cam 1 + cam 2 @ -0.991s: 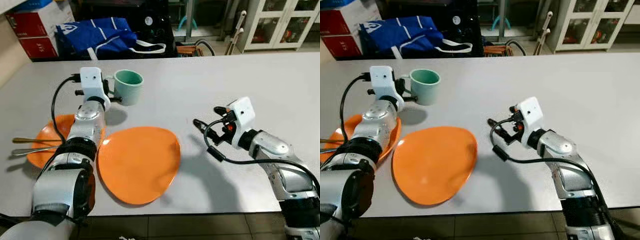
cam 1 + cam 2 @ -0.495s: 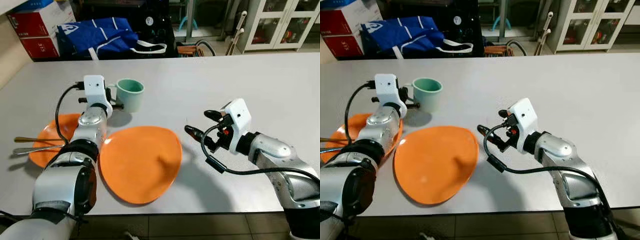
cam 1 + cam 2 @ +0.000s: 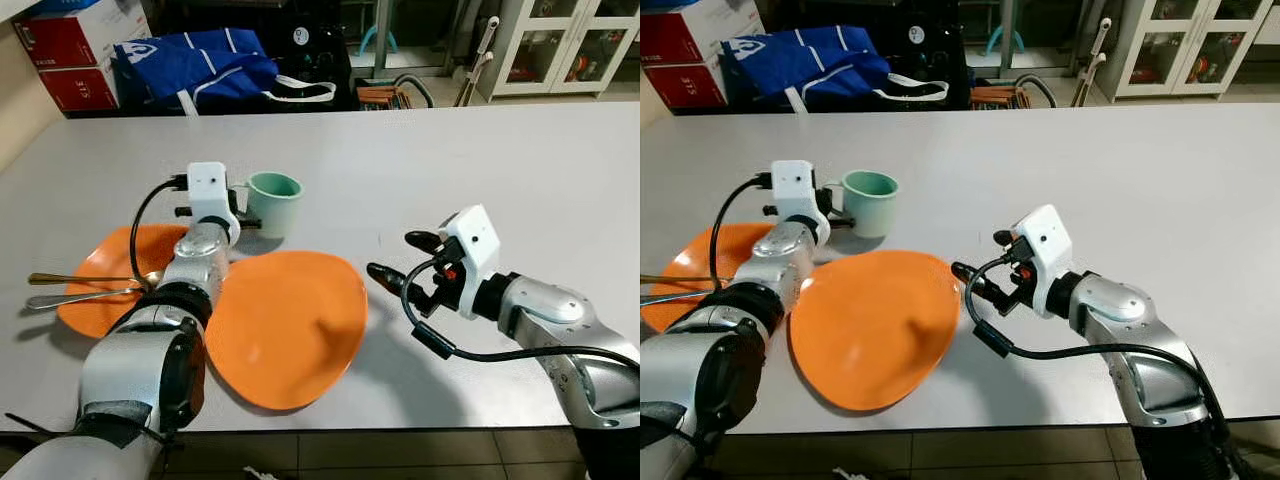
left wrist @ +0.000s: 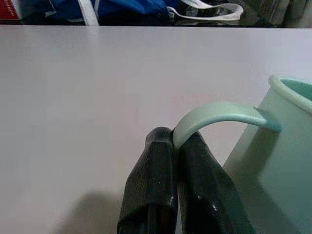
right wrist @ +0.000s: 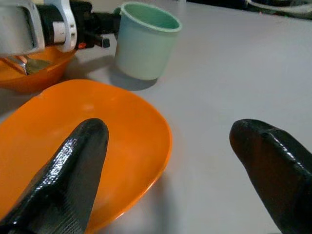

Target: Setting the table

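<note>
Mint-green mug (image 3: 273,203) stands upper left of centre on the grey counter (image 3: 520,170), its handle pinched between the clenched fingers of the left end effector (image 4: 174,146). Just below it, in the lower left, lies a large orange plate (image 3: 283,328), and at the far left an orange bowl (image 3: 95,290) holds a spoon (image 3: 85,279). Right of centre, the right end effector (image 3: 398,260) hovers spread wide beside the plate's edge, grasping nothing.

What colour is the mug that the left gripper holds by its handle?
Pale mint green mug, inside and out; clearest in the right wrist view.
</note>
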Controlling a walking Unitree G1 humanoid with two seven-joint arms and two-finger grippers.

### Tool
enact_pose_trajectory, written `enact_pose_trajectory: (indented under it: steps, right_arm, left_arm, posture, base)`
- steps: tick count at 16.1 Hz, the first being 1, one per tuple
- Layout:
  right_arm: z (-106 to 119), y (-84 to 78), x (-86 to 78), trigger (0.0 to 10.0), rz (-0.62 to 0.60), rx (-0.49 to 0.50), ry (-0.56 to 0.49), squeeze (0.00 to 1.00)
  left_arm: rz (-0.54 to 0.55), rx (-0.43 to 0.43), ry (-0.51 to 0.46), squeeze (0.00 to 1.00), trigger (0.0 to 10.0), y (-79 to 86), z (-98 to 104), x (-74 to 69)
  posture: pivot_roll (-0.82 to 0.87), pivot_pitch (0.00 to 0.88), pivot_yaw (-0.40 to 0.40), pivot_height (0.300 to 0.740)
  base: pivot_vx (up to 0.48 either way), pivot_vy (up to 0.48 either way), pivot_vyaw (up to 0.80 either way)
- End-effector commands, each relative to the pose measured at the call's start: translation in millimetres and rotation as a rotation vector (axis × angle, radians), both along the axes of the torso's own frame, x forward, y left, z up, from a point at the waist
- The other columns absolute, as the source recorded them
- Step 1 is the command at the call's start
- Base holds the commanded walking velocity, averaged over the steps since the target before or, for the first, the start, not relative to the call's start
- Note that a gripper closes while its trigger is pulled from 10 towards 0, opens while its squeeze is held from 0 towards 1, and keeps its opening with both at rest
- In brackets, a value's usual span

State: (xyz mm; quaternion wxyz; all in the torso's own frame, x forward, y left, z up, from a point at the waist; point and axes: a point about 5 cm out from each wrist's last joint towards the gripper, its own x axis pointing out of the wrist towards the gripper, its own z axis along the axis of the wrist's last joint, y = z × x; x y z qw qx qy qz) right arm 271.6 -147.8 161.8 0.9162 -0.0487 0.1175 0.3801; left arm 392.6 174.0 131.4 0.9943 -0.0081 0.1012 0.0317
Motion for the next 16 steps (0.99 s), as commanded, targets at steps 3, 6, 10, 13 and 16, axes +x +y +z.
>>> enact_pose_trajectory:
  steps: [3, 6, 10, 13, 16]
  right_arm:
    - [1.8, 5.5, -3.3, 10.0, 0.017, 0.009, 0.002, 0.0]
    - [-0.2, 7.1, -3.6, 10.0, 0.017, 0.006, 0.01, 0.0]
    - [-2.7, 8.5, -4.1, 10.0, 0.017, 0.0, 0.019, 0.0]
    - [-4.3, 9.0, -4.4, 10.0, 0.018, -0.007, 0.021, 0.0]
    - [-5.1, 9.7, -4.4, 10.0, 0.02, -0.009, 0.024, 0.0]
  left_arm:
    - [-0.024, 0.034, 0.0, 0.0, 0.0, -5.2, 9.4, 5.0]
    - [-0.03, 0.028, 0.014, 0.0, 6.6, -6.1, 9.3, 5.4]
    - [-0.028, 0.023, 0.023, 0.0, 10.0, -6.2, 8.7, 5.4]
    - [-0.031, 0.033, 0.034, 0.0, 10.0, -7.3, 7.0, 4.9]
    - [-0.034, 0.035, 0.04, 0.0, 10.0, -8.1, 6.0, 4.6]
  posture:
    - [-0.26, 0.046, 0.099, 0.74]
    - [-0.26, 0.046, 0.101, 0.74]
    - [-0.26, 0.047, 0.102, 0.74]
    - [-0.26, 0.047, 0.102, 0.74]
    - [-0.26, 0.047, 0.102, 0.74]
  base:
    - [0.0, 0.0, 0.0]
    - [0.0, 0.0, 0.0]
    - [0.0, 0.0, 0.0]
    - [0.0, 0.0, 0.0]
    - [0.0, 0.0, 0.0]
